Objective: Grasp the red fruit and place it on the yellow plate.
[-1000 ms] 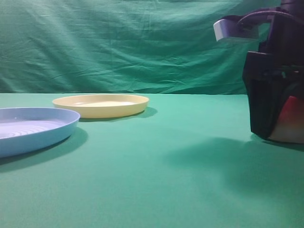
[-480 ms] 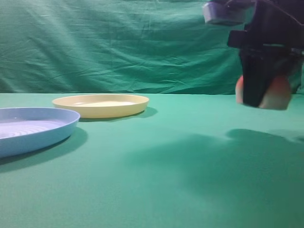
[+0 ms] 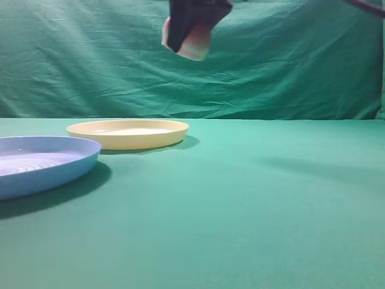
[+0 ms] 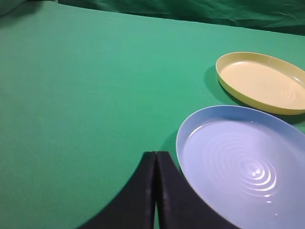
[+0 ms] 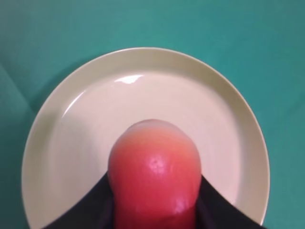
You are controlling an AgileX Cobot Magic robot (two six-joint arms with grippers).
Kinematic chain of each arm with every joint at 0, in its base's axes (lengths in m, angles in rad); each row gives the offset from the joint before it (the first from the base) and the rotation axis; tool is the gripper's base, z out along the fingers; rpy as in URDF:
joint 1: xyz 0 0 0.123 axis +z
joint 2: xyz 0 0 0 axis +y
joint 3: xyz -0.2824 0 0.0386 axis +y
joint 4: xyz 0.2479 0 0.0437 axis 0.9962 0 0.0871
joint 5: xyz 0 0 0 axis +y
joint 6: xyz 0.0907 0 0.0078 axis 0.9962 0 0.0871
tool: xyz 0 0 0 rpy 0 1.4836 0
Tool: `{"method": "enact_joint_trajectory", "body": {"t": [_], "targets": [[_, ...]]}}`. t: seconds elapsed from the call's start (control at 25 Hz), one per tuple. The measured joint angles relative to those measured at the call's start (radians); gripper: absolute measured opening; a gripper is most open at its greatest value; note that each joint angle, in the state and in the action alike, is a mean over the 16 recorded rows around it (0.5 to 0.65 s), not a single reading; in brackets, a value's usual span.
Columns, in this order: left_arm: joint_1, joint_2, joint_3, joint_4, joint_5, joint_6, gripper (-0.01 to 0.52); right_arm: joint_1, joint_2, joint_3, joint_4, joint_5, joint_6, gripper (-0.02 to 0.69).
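**Red fruit held high over the yellow plate — your next move is straight down**

Yellow plate (image 3: 127, 133) is your target: it sits on the green cloth (image 3: 252, 205) left of centre and toward the far side, with the larger light blue plate (image 3: 42, 164) nearer and to its left, the two close but apart. In the right wrist view the yellow plate (image 5: 143, 105) fills the frame directly below the red fruit (image 5: 155, 176), so the fruit lies over the plate's middle, slightly toward the near rim. From the high view the fruit (image 3: 194, 41) hangs well above the table, a little right of the plate's centre.

Your right gripper (image 3: 191, 24) is clamped on the fruit, dark fingers on either side, pale underside facing down at the plate. Your left gripper (image 4: 156, 191) rests idle beside the blue plate's near edge, fingers pressed together on nothing; it plays no part here.

Against half a second ago, the right arm has swung the fruit from the far right, just above the table, up and leftward to its present place. Both plates have not moved.
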Motion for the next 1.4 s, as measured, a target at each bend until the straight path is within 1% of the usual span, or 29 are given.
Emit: {"method": "enact_joint_trajectory", "body": {"t": [0.08,0.24,0.44,0.52,0.6,0.64,0.72,1.04,1.16,1.28,1.4], "targets": [[0.0,0.0,0.0,0.0,0.0,0.0,0.0,0.007,0.041,-0.028,0.0,-0.023,0.0,0.281],[0.0,0.0,0.0,0.0,0.0,0.0,0.0,0.013,0.094,-0.055,-0.001,-0.06,0.0,0.392],[0.0,0.0,0.0,0.0,0.0,0.0,0.0,0.013,0.118,-0.06,-0.002,-0.069,0.001,0.527],[0.0,0.0,0.0,0.0,0.0,0.0,0.0,0.013,0.117,-0.06,-0.002,-0.058,0.002,0.561],[0.0,0.0,0.0,0.0,0.0,0.0,0.0,0.013,0.109,-0.06,-0.003,-0.042,0.002,0.565],[0.0,0.0,0.0,0.0,0.0,0.0,0.0,0.013,0.103,-0.06,-0.003,-0.034,0.002,0.553],[0.0,0.0,0.0,0.0,0.0,0.0,0.0,0.013,0.083,-0.06,-0.003,-0.014,0.003,0.502],[0.0,0.0,0.0,0.0,0.0,0.0,0.0,0.013,-0.064,-0.06,0.003,0.09,0.003,0.187],[0.0,0.0,0.0,0.0,0.0,0.0,0.0,0.013,-0.138,-0.061,0.009,0.147,0.003,0.088],[0.0,0.0,0.0,0.0,0.0,0.0,0.0,0.013,-0.212,-0.061,0.012,0.22,0.008,0.025],[0.0,0.0,0.0,0.0,0.0,0.0,0.0,0.013,-0.281,-0.062,0.002,0.304,0.028,0.003]]}}
